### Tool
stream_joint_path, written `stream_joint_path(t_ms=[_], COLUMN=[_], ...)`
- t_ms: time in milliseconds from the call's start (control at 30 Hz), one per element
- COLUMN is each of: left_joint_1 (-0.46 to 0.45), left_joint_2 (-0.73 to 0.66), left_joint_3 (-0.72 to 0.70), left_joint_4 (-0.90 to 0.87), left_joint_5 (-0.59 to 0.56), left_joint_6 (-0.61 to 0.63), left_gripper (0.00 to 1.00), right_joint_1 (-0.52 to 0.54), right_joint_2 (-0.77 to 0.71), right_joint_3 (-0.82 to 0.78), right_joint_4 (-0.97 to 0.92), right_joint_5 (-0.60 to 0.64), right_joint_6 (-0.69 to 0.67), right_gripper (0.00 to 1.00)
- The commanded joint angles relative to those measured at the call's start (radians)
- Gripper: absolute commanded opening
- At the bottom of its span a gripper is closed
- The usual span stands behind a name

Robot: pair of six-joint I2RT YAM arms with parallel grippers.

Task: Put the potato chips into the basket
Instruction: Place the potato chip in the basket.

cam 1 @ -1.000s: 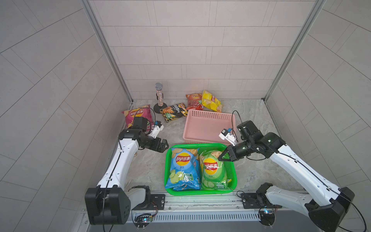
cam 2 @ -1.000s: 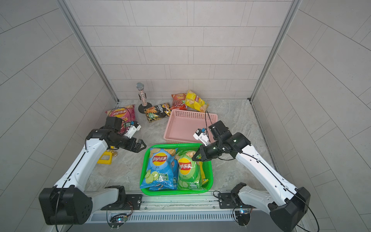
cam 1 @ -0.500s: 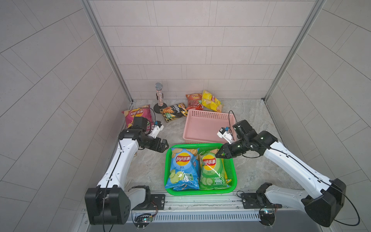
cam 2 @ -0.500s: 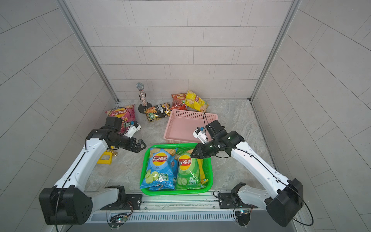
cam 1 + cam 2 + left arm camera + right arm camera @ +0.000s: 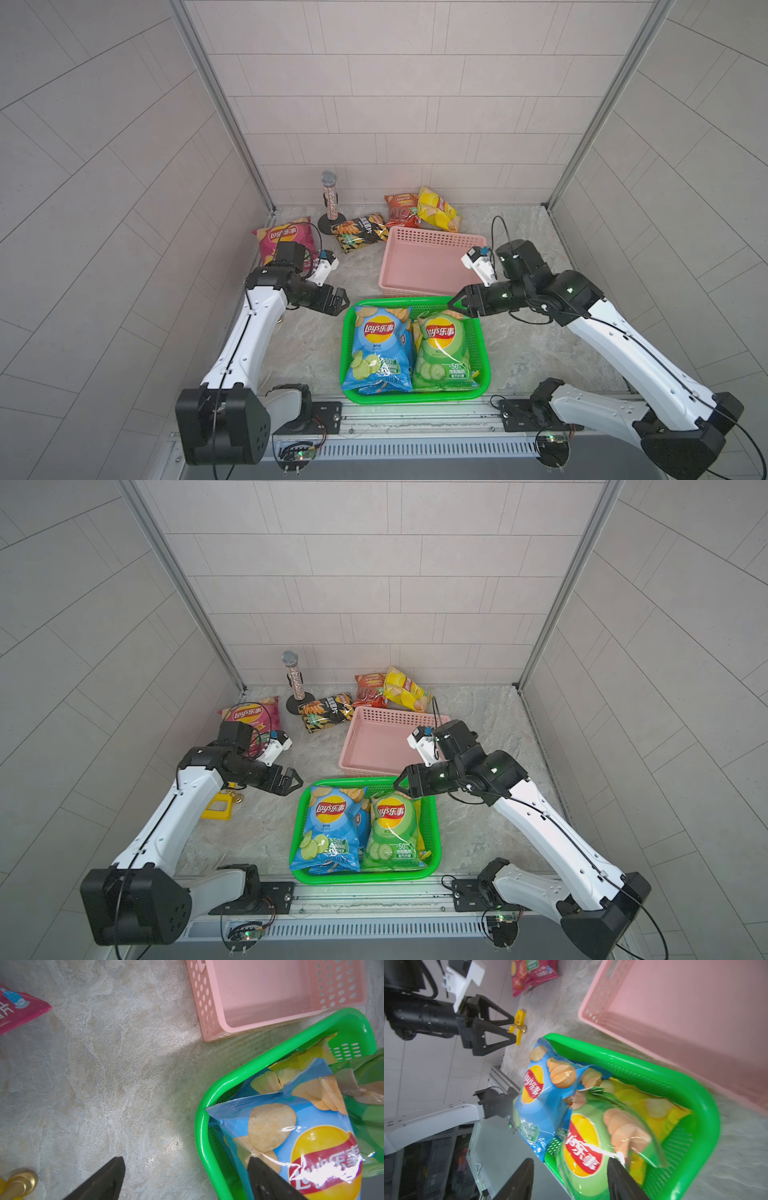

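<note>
1. Done so far: the green basket (image 5: 415, 400), at the lower middle in both top views, holds a blue bag (image 5: 376, 349) and a green bag (image 5: 442, 351) side by side. A yellow bag (image 5: 660, 1113) lies under the green one. Perhaps more lies beneath, but that part is hard to see.
2. Left to do: four bags lie on the surface (image 5: 311, 340) in the upper middle of the frame. They are the magenta bag (image 5: 282, 239), the black bag (image 5: 359, 230), the red bag (image 5: 401, 205) and the far yellow bag (image 5: 436, 210).
3. The pink basket (image 5: 436, 235), just above the green one, is empty.
4. The right gripper (image 5: 459, 307) hangs over the upper edge of the green bag, jaws partly apart, holding nothing.
5. The left gripper (image 5: 343, 305) is beside the upper left corner of the green basket, jaws wide, empty.
6. I judge the task near its middle.
</note>
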Motion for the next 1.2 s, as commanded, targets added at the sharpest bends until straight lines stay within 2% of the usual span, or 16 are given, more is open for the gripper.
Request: stream_joint_path(t_ms=[0, 133, 333, 700, 933, 1167], left_joint_1=[-0.004, -0.004, -0.004, -0.004, -0.004, -0.004], left_joint_2=[-0.008, -0.008, -0.009, -0.008, -0.009, -0.007], left_joint_3=[0.001, 0.003, 0.003, 0.003, 0.003, 0.003], left_joint_4=[-0.002, -0.004, -0.004, -0.003, -0.004, -0.003], left_joint_5=[-0.002, -0.001, 0.0, -0.002, -0.003, -0.005], left_joint_6=[-0.007, -0.006, -0.006, -0.006, -0.007, -0.008], left_gripper=[1.0, 1.0, 1.0, 1.0, 1.0, 1.0], right_joint_1=[0.107, 0.152, 0.152, 0.143, 0.124, 0.124], right_joint_2=[0.006, 0.009, 0.049, 0.066, 0.038, -0.01], right_joint_3=[-0.07, -0.17, -0.259, -0.349, -0.344, -0.227], right_joint_4=[0.15, 0.263, 0.326, 0.312, 0.282, 0.208], right_joint_5=[-0.052, -0.032, -0.003, 0.067, 0.06, 0.054], right_joint_6=[0.132, 0.19, 0.179, 0.139, 0.118, 0.098], right_gripper=[0.62, 0.64, 0.66, 0.67, 0.68, 0.7])
